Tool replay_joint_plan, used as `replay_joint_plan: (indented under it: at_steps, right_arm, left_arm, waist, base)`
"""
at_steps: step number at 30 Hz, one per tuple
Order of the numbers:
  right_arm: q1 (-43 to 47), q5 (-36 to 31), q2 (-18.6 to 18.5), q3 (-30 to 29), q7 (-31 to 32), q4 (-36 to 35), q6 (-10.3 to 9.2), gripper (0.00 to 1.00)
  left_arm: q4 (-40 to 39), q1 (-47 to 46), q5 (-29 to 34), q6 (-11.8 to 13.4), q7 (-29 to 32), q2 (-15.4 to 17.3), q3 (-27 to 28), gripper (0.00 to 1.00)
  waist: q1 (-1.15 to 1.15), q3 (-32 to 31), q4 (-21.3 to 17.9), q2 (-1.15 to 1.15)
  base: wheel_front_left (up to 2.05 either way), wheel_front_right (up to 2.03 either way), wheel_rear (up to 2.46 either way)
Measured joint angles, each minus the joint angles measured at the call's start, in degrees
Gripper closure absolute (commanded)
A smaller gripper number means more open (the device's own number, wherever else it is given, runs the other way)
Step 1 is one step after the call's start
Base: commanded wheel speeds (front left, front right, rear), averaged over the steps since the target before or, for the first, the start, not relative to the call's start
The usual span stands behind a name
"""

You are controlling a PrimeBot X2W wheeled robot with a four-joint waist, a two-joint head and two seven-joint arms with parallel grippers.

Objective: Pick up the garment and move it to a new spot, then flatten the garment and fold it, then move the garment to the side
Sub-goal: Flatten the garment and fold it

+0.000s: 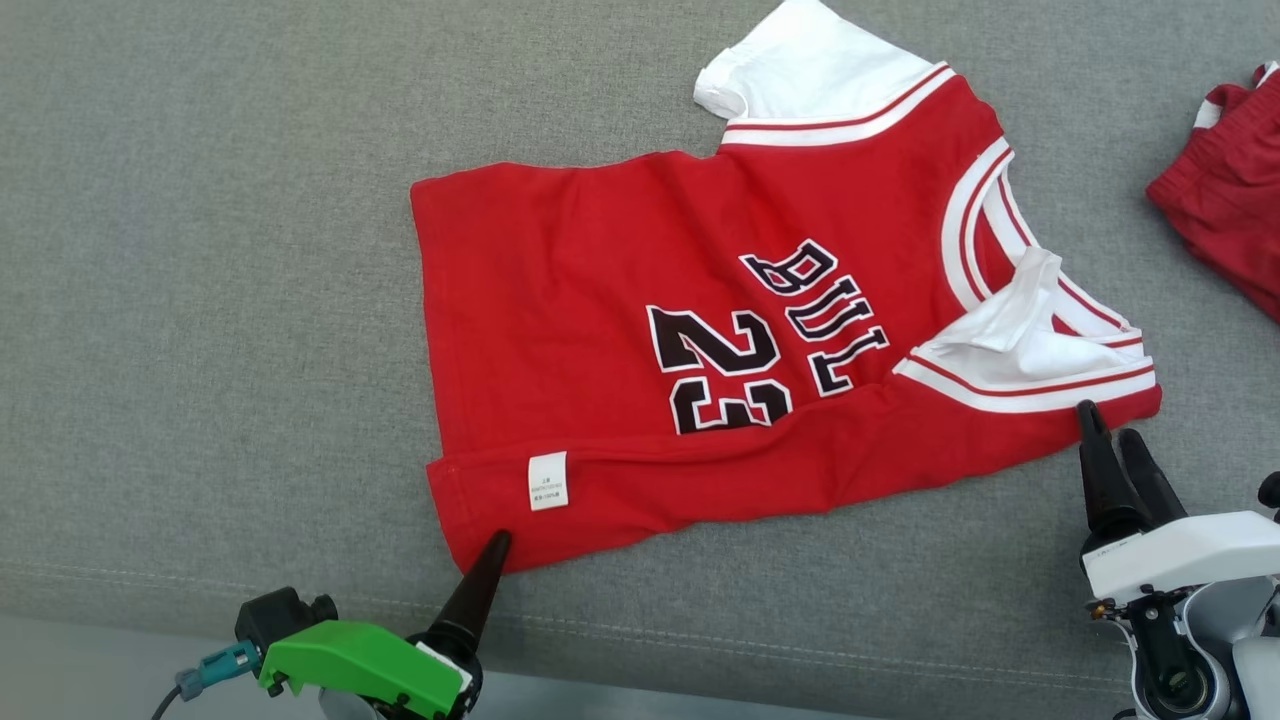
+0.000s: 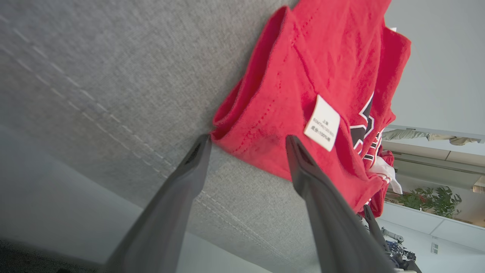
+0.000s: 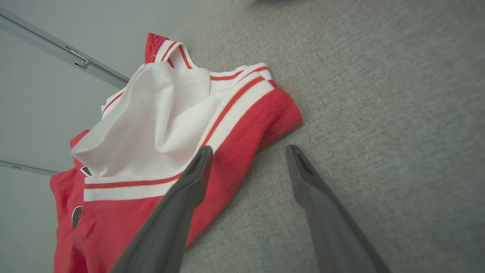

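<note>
The garment [image 1: 620, 330] is a red jersey with white sleeves and black "23" lettering, lying spread on a grey cushion with its near edge folded over and a white label showing. My left gripper [image 1: 497, 545] stands open at the jersey's near hem corner; in the left wrist view its open fingers [image 2: 248, 142] straddle that red corner [image 2: 265, 129]. My right gripper [image 1: 1108, 425] is open beside the near shoulder corner. The right wrist view has one finger over the red edge [image 3: 242, 151] and the other over bare cushion, the gripper [image 3: 248, 151] holding nothing.
A second red garment [image 1: 1225, 195] lies at the far right edge. The grey cushion [image 1: 200, 300] has a stitched seam along its front edge, with a pale floor strip [image 1: 100, 670] below. Bare fabric stretches left of the jersey.
</note>
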Motion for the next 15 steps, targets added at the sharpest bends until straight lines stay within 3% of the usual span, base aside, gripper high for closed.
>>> replay_joint_plan:
  at_steps: [13,14,15]
  right_arm:
    - [-0.6,0.0,-0.2,-0.1,-0.5,0.9,0.26,0.00]
    - [-0.7,0.0,-0.2,-0.1,-0.5,1.1,0.27,0.00]
    - [-0.7,0.0,-0.2,-0.2,-0.6,1.2,0.33,0.00]
  left_arm:
    - [3.3,-1.8,-0.8,-0.6,-1.9,-0.1,-0.7,0.00]
    - [3.4,-2.0,-0.8,-0.9,-2.0,-0.1,-0.7,0.04]
    - [3.8,-2.0,-0.8,-1.0,-2.4,-0.1,-0.7,0.49]
  waist:
    - [0.00,0.3,-0.5,0.00]
    - [0.00,0.3,-0.5,0.00]
    - [0.00,0.3,-0.5,0.00]
  base:
    - [0.00,0.00,0.00]
    - [0.00,0.00,0.00]
    - [0.00,0.00,0.00]
